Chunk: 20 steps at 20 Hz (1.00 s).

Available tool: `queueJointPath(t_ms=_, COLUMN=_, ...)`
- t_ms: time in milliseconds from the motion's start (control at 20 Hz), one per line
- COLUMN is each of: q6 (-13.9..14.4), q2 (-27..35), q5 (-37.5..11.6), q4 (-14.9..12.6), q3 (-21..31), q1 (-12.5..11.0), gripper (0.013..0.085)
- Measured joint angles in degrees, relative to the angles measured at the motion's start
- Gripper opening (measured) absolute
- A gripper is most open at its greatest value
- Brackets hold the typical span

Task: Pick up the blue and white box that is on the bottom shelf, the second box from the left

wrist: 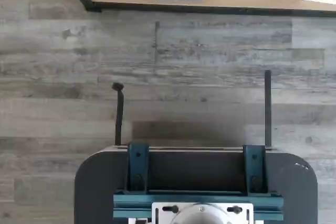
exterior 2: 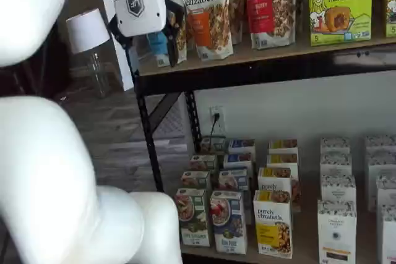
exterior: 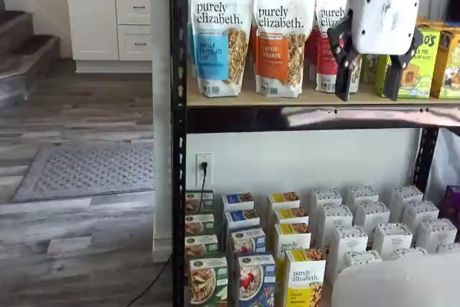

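Black rack, bottom shelf [exterior 2: 297,253]: blue and white box [exterior 2: 228,221] wedged between green-and-white carton [exterior 2: 192,216] at 9 o'clock, yellow-and-white carton [exterior 2: 273,222] at 3 o'clock. End effector [exterior: 370,77] high above, spread wide, empty. Risk: snagging neighbour during descent.

A: Even, soft daylight everywhere. On the grey wood-plank floor [wrist: 210,77] the wrist view shows a faint soft shadow just ahead of the dark mount with teal brackets [wrist: 197,182].

B: Sharpness?

A: Mediocre. Print on the small cartons is smeared in that view. In a shelf view, a pale blurred shape [exterior: 399,285] fills the lower corner, out of focus. In a shelf view, the white rounded robot arm [exterior 2: 49,171] is close, soft-edged and nearly blown out.

B: Glare?

A: A pale sheen on the glossy black shelf beam [exterior: 323,116].
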Motion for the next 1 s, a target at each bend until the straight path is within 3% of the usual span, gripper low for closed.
queueJointPath(t_ms=150, q6=-0.34, q2=-0.47, q5=-0.83, q4=0.69, q3=0.44, q1=-0.63, gripper=0.0850)
queueJointPath(t_ms=500, q6=0.34, q2=-0.46, q5=-1.81, q4=0.22, q3=1.56, q1=0.32, gripper=0.0850)
queueJointPath(t_ms=1000, q6=2.91, q2=-1.86, q5=-8.82, q4=-0.03, q3=9.38, q1=3.11, gripper=0.0850)
